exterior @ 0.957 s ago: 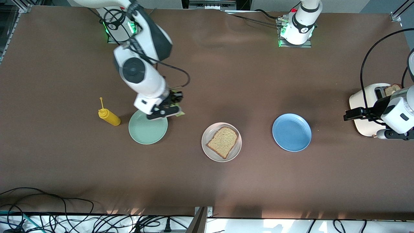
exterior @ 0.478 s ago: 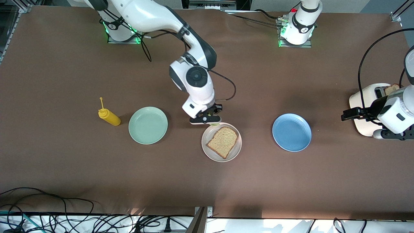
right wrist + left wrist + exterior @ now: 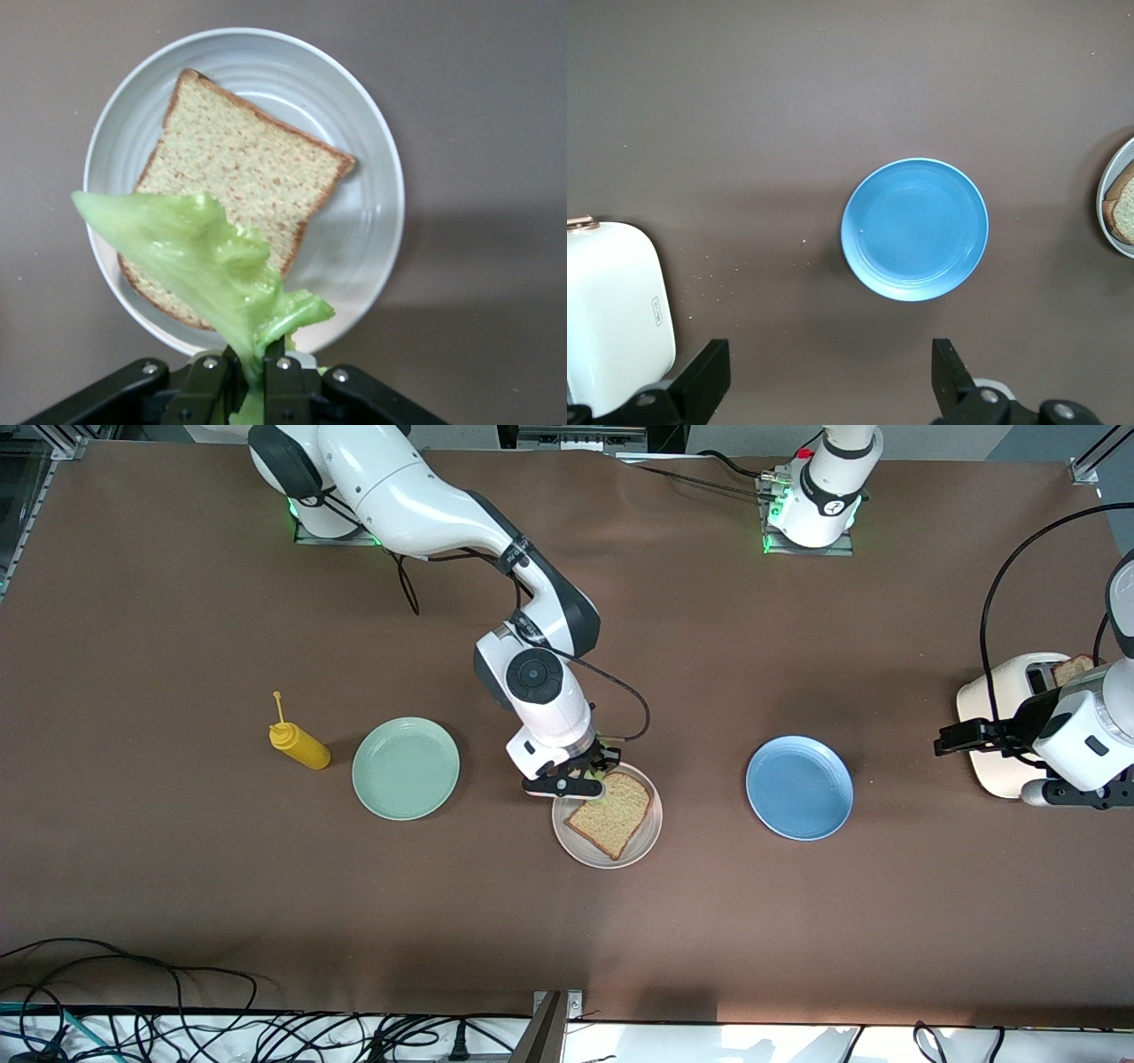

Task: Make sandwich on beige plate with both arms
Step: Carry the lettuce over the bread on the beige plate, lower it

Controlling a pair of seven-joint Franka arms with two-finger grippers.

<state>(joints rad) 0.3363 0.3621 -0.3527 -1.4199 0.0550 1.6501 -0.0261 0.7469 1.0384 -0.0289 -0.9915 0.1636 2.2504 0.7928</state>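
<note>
From the front camera, the right gripper [image 3: 592, 776] hangs over the edge of the beige plate [image 3: 571, 841] toward the robots' bases, a scrap of green lettuce leaf [image 3: 605, 776] showing at its tip; a slice of toast [image 3: 612, 814] lies flat on that plate at the table's middle; a mint-green plate [image 3: 406, 768] and a yellow squeeze bottle [image 3: 299, 745] sit toward the right arm's end, the bottle just beside the plate; a blue plate [image 3: 799, 786] lies toward the left arm's end, and near it the left gripper [image 3: 961, 737] hovers beside a white toaster [image 3: 1005, 726] with a second toast slice [image 3: 1075, 669] standing in its slot. From the left wrist, the fingers [image 3: 952, 376] stand spread wide with nothing between them, over bare table between blue plate and toaster. From the right wrist, the fingers [image 3: 205, 382] are pinched on the leaf's stem, the leaf drooping across the toast and hiding part of it.
</note>
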